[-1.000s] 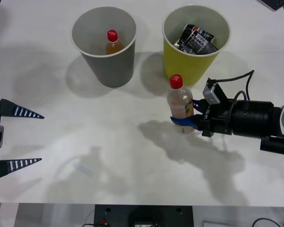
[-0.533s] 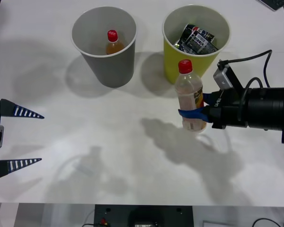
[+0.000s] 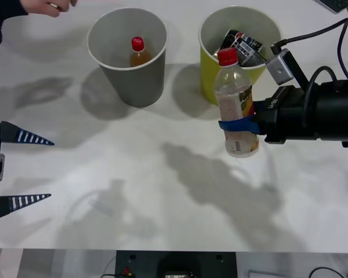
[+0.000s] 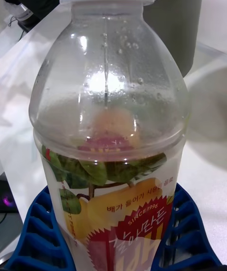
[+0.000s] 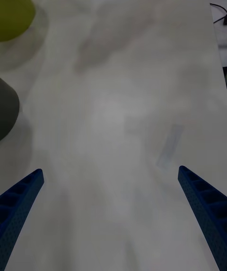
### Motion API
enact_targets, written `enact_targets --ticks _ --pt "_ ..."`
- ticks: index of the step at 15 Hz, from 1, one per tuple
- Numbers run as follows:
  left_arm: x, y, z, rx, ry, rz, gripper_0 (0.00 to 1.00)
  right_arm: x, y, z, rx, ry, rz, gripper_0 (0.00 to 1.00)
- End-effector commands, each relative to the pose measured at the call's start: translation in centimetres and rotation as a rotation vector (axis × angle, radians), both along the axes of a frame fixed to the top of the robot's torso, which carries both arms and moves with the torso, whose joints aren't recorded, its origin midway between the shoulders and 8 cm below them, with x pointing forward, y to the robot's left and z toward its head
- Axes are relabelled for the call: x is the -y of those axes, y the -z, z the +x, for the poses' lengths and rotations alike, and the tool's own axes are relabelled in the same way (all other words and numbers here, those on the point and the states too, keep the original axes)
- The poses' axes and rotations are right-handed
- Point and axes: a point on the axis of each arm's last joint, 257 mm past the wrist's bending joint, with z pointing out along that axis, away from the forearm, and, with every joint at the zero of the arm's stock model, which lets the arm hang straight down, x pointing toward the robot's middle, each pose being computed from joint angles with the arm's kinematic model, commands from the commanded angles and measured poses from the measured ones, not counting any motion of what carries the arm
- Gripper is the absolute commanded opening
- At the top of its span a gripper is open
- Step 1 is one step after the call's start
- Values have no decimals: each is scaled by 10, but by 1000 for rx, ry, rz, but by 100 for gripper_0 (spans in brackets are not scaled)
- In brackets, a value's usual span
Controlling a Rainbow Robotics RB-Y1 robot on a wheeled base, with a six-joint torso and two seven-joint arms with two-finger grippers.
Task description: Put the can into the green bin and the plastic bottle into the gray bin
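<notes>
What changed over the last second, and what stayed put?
The right gripper, shut on the plastic bottle, lifted it off the table and toward the bins. A person's hand appeared at the far left. The left gripper, can, green bin and gray bin stayed.

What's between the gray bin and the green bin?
Nothing but bare white table and shadow between the gray bin and the green bin, in the front view.

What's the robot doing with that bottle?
The right gripper is shut on the plastic bottle, holding it upright above the table in front of the green bin. The can already lies in that bin. The gray bin, with an orange-drink bottle inside, is where the bottle belongs. The left gripper waits open at the table's left edge.
</notes>
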Motion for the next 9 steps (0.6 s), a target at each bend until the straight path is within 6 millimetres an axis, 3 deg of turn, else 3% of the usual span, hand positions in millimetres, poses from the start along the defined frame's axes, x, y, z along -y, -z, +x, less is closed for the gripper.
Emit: enact_targets --ticks 1,9 --pt "0 0 0 0 0 0 98 -3 -17 4 6 -38 -49 0" --pt "0 0 0 0 0 0 98 -49 -76 43 47 -115 -188 0"
